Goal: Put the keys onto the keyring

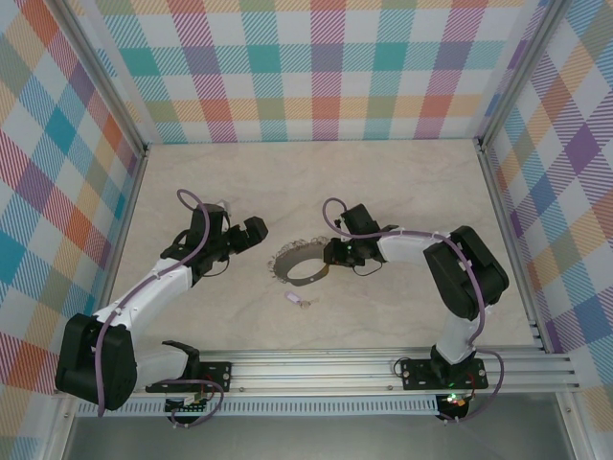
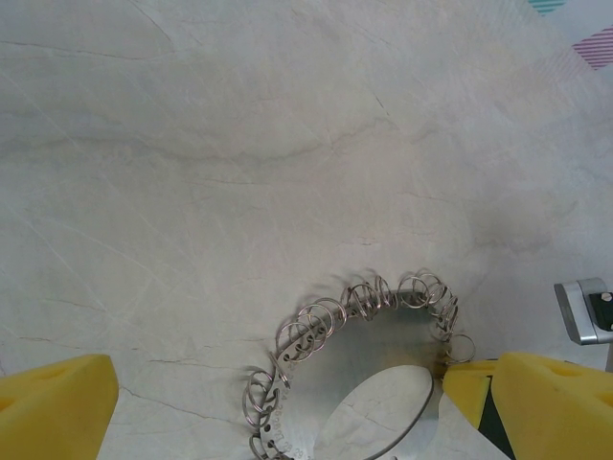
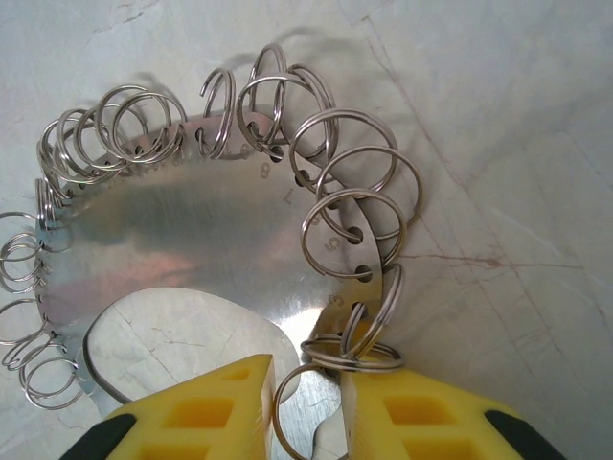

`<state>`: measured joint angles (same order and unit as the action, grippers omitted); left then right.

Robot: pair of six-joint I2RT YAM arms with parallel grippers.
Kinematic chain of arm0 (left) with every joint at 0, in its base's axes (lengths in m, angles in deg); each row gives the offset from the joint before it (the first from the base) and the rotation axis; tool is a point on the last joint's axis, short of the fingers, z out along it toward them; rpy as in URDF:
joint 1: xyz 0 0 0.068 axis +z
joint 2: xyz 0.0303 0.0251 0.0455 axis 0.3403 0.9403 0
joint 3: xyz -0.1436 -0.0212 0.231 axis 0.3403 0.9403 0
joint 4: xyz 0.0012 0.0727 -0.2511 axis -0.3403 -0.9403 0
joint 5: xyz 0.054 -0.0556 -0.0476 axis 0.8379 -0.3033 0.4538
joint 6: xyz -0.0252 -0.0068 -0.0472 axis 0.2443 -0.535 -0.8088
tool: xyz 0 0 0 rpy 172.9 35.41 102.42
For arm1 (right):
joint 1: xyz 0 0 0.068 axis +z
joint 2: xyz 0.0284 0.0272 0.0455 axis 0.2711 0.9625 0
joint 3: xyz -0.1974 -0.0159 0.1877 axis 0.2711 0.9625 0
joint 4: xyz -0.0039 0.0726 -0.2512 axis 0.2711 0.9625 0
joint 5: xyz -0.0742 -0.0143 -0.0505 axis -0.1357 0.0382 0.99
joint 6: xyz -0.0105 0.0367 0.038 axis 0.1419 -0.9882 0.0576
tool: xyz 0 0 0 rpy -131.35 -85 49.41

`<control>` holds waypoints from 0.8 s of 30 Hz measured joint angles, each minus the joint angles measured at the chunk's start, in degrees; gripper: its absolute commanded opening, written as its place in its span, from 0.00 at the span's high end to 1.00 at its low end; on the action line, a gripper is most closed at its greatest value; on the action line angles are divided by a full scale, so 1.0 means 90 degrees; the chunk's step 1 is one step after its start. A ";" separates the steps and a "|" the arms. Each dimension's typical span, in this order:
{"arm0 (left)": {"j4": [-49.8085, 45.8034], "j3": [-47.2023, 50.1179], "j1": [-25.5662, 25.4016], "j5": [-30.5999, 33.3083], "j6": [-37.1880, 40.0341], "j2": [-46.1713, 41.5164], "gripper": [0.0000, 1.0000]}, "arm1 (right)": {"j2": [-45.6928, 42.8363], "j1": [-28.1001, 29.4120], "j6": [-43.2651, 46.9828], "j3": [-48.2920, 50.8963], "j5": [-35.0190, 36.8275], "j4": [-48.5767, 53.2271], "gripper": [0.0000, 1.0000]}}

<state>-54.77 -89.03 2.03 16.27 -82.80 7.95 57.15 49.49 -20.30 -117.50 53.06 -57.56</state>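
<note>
Bolted at the near edge of the worktop (image 1: 383,192) were the two arm bases, and both arms reached inward toward its middle. Just beyond the bases, near the middle of that edge, lay the keys (image 1: 295,299), one tiny lilac-white tab with a small brownish bit, flat on the marble-patterned surface and touching nothing.

A little farther in sat the keyring (image 1: 308,278), close to the worktop's centre and apart from the keys. The right wrist view showed the keyring (image 3: 192,230) as a flat metal band with numbered holes, hung with many small wire split rings. The right gripper (image 1: 330,257) met it from the right. Its yellow fingers (image 3: 431,417) were partly open around the band's edge, with one split ring between them.

The left gripper (image 1: 251,235) stood just left of the keyring, jaws spread wide and holding nothing. In its wrist view the keyring (image 2: 374,335) lay between the parted fingers (image 2: 57,402).

Plaid walls (image 1: 316,67) rose at the far edge.
</note>
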 measured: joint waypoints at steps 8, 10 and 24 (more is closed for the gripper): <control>0.0000 0.0000 0.0000 0.0000 0.0000 0.0000 0.00 | -0.0007 0.0000 0.0189 -0.0012 0.0180 0.0087 0.63; -0.0002 0.0000 0.0000 0.0000 -0.0002 0.0000 0.00 | -0.0022 0.0015 0.0248 -0.0039 0.0192 0.0109 0.62; -0.0002 0.0000 0.0000 0.0000 0.0000 0.0000 0.00 | -0.0131 0.0039 0.0729 -0.0046 0.0386 0.0384 0.61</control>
<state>-54.80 -89.03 2.03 16.27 -82.80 7.95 55.97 49.84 -13.74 -117.91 56.54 -54.10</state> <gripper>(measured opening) 0.997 0.389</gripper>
